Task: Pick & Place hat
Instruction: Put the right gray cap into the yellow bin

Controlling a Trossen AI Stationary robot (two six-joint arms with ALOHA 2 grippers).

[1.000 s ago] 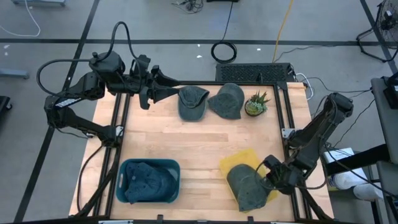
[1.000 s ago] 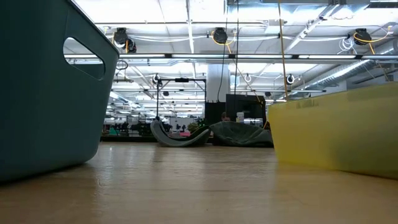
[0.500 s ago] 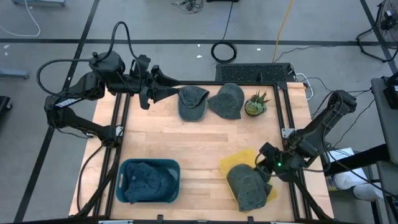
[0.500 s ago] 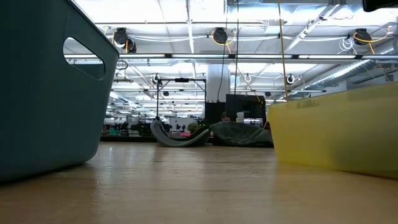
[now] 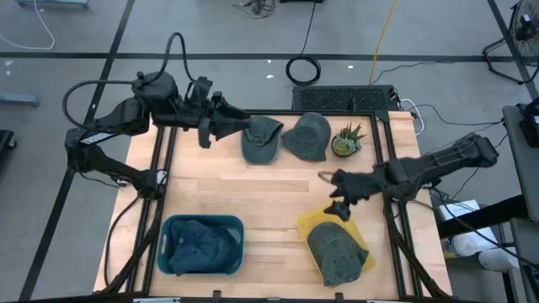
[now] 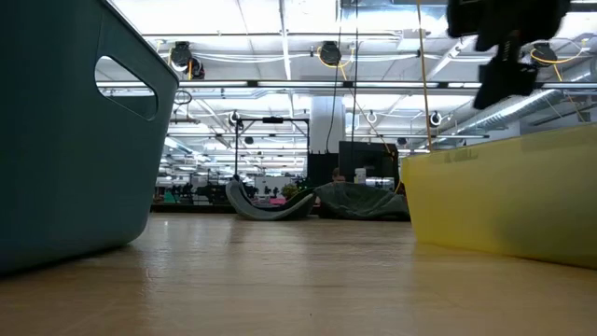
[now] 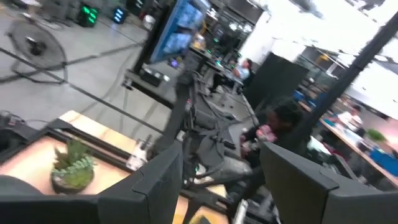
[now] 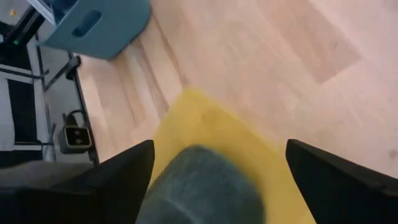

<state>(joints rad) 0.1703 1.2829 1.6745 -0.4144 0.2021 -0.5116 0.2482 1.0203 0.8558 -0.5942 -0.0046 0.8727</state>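
Right tool (image 5: 331, 195) hangs above the tabletop (image 5: 278, 181) just beyond the far edge of the yellow plastic bin (image 5: 313, 220), its two dark fingers (image 8: 115, 177) spread wide and holding nothing. A grey fabric hat (image 5: 337, 254) lies inside that yellow bin, at the near right corner of the wooden tabletop, and bulges over the bin's near rim. In the right wrist view the hat's crown (image 8: 202, 183) sits between the open fingers, well below them.

Left tool (image 5: 240, 128) is held at the far left edge of the tabletop, its tip at the brim of a second grey hat (image 5: 261, 139). Its fingers are partly open and holding nothing.

A third grey hat (image 5: 307, 135) lies just beside the second, and a small potted succulent (image 5: 346, 140) stands next to it near the far right corner. A teal plastic bin (image 5: 202, 244) holding blue hats sits at the near left edge.

Bare wood spans the middle of the tabletop, between the far row of hats and the two bins. A further strip of bare wood separates the teal bin from the yellow bin.
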